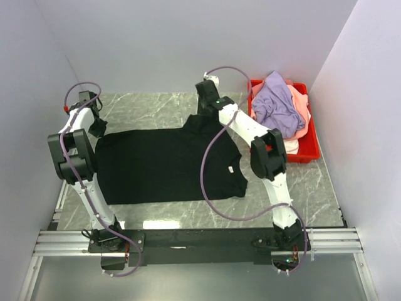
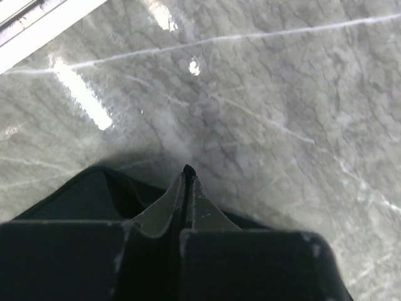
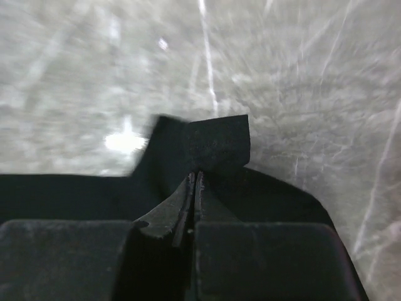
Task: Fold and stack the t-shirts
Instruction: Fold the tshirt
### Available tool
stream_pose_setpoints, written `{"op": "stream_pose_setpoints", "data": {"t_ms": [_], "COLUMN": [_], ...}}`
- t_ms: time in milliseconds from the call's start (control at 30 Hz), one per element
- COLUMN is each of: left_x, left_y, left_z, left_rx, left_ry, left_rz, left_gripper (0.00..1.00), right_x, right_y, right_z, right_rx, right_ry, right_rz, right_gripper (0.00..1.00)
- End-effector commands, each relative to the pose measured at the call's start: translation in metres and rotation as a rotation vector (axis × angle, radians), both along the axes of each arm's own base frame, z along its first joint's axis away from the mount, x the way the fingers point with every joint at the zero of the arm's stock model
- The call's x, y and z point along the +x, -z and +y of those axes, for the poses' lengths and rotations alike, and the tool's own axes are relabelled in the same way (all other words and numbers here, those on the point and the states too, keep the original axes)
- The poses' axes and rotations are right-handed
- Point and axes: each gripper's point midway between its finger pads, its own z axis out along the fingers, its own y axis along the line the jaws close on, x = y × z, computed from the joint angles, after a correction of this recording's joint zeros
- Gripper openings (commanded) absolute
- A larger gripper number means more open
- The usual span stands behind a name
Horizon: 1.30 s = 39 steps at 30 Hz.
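A large black t-shirt with a small white label lies spread on the marble table. My left gripper is shut on its far left corner; in the left wrist view a sliver of black cloth sits between the closed fingers. My right gripper is shut on the shirt's far edge near the sleeve; in the right wrist view a black flap sticks up from the closed fingers. Lavender, salmon-pink and white shirts lie piled in the red bin.
The red plastic bin stands at the back right beside the right arm. White walls enclose the table on the left, back and right. A metal rail runs along the near edge.
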Motion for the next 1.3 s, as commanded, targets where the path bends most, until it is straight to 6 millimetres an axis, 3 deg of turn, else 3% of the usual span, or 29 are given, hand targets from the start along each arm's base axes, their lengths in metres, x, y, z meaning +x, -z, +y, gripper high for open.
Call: {"op": "stream_pose_setpoints", "data": {"t_ms": [0,67,100,167,200,333,367,400,467,533,567,600,667,800,1267], "left_x": [0.002,-0.001,-0.006,-0.008,-0.013,-0.022,-0.026,-0.029,-0.038,-0.042,-0.047,-0.049,-0.057,-0.073,-0.120], "left_y": [-0.026,-0.027,-0.027,-0.028,-0.029,-0.032,-0.029,-0.034,-0.032,-0.038,-0.035,-0.040,-0.041,-0.042,-0.040], "left_z": [-0.003,-0.004,-0.006,-0.006,-0.007,-0.010,-0.010,-0.011,-0.011,-0.012,-0.013,-0.012,-0.012,-0.008,0.008], "left_rx": [0.000,-0.001,-0.002,0.000,0.000,0.001,0.001,0.006,0.010,0.019,0.018,0.021,0.030,0.051,0.084], "left_ry": [0.005,0.003,0.004,0.003,0.003,-0.005,-0.007,-0.008,-0.018,-0.023,-0.025,-0.032,-0.046,-0.084,-0.180], "left_rz": [-0.077,-0.077,-0.075,-0.086,-0.086,-0.091,-0.090,-0.101,-0.093,-0.110,-0.102,-0.111,-0.109,-0.101,-0.099], "left_gripper": [0.01,0.01,0.01,0.01,0.00,0.00,0.01,0.00,0.01,0.01,0.01,0.01,0.01,0.01,0.01], "right_x": [0.004,0.000,-0.008,-0.013,-0.020,-0.040,-0.049,-0.054,-0.067,-0.078,-0.087,-0.093,-0.105,-0.123,-0.177], "right_y": [-0.051,-0.056,-0.045,-0.058,-0.050,-0.058,-0.047,-0.059,-0.052,-0.061,-0.051,-0.056,-0.045,-0.044,-0.024], "right_z": [-0.003,-0.006,-0.006,-0.004,-0.004,-0.009,-0.012,-0.015,-0.018,-0.020,-0.024,-0.026,-0.031,-0.044,-0.058], "right_rx": [0.007,0.003,-0.008,0.013,0.001,-0.022,-0.049,-0.046,-0.070,-0.069,-0.083,-0.079,-0.101,-0.106,-0.099], "right_ry": [0.018,0.020,0.004,-0.030,-0.052,-0.084,-0.098,-0.103,-0.118,-0.128,-0.131,-0.135,-0.142,-0.133,-0.168], "right_rz": [-0.135,-0.144,-0.124,-0.147,-0.129,-0.136,-0.117,-0.137,-0.129,-0.146,-0.126,-0.134,-0.112,-0.108,-0.051], "right_gripper": [0.00,0.00,0.00,0.00,0.00,0.00,0.00,0.00,0.00,0.00,0.00,0.00,0.00,0.00,0.00]}}
